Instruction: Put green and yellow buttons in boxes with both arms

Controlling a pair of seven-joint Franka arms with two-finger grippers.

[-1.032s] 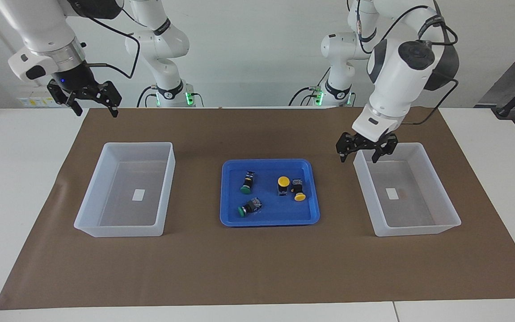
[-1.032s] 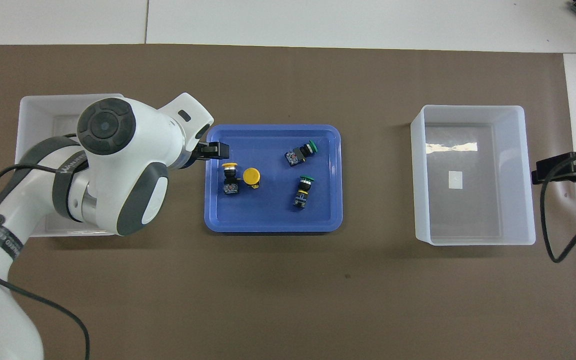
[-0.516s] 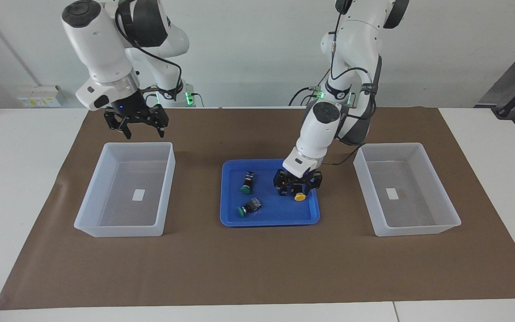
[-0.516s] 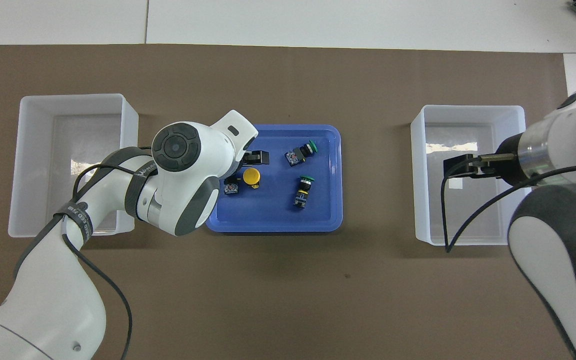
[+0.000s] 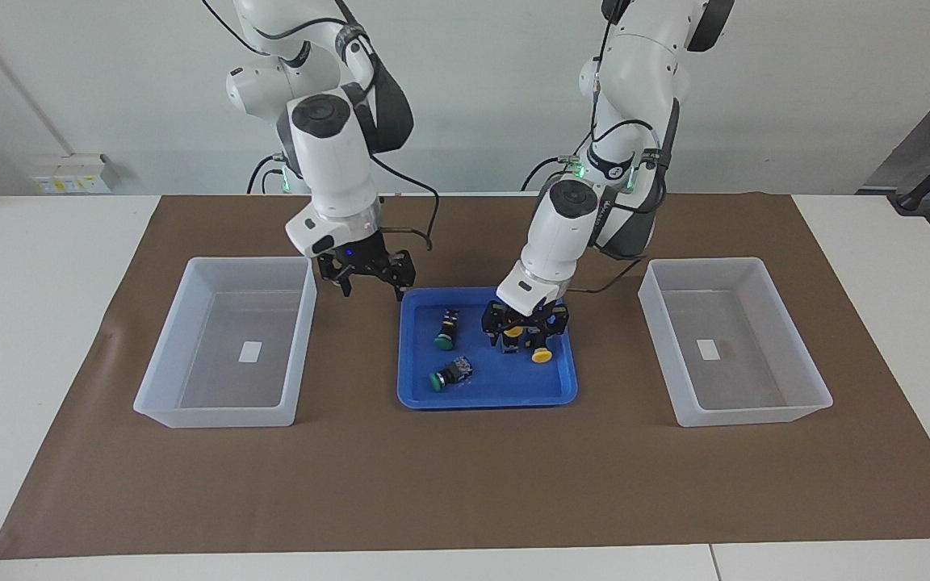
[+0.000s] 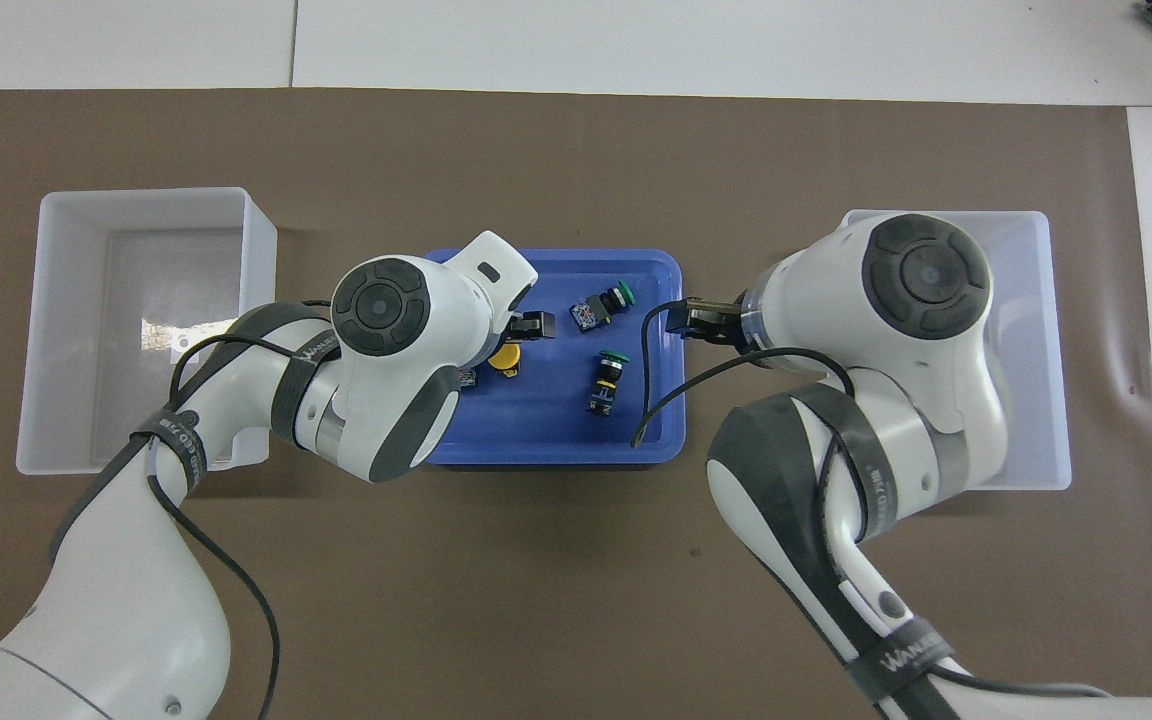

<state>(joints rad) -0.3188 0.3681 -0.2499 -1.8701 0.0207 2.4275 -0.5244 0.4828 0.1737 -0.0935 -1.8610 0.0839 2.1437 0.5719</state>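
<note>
Left gripper low in blue tray, fingers spread astride upright yellow button; contact unclear. Second yellow button beside it clearly visible only in facing view. Green buttons in tray. Right gripper open over tray's rim. Boxes flank tray.

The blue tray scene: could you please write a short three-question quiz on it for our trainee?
1. True or false: the box toward the right arm's end of the table holds a button.
2. The left gripper is over: A) the blue tray; B) a bin; C) the bare mat.
3. How many green buttons lie in the blue tray?

Key: 1 false; 2 A; 3 two.
</note>
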